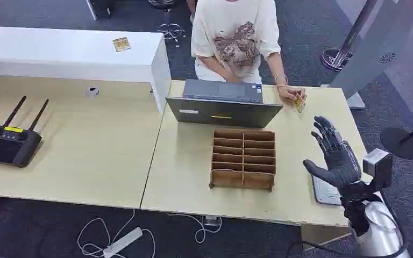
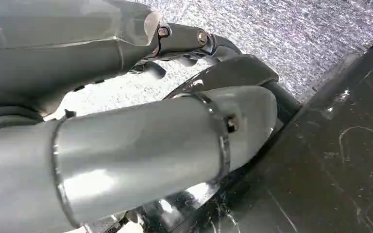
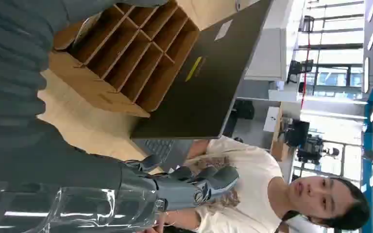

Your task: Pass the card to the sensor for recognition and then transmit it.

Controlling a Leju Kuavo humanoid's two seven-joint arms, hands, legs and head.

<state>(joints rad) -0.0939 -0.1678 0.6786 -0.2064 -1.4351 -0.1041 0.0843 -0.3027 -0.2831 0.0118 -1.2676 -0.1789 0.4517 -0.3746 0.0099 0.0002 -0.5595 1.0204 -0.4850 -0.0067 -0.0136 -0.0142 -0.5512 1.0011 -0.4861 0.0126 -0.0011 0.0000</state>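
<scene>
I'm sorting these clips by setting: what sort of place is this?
Probably an office or reception area: pale wooden desks on grey carpet, an open dark laptop with a person seated behind it, and a black two-antenna remote controller.

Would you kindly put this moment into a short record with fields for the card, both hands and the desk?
card: small yellowish card, held by the person's hand over the far right of the desk
right hand: raised right hand, fingers spread, empty, short of the card
left hand: left hand, seen close, state unclear
desk items: laptop, wooden slotted organiser, grey flat device below the right hand
</scene>
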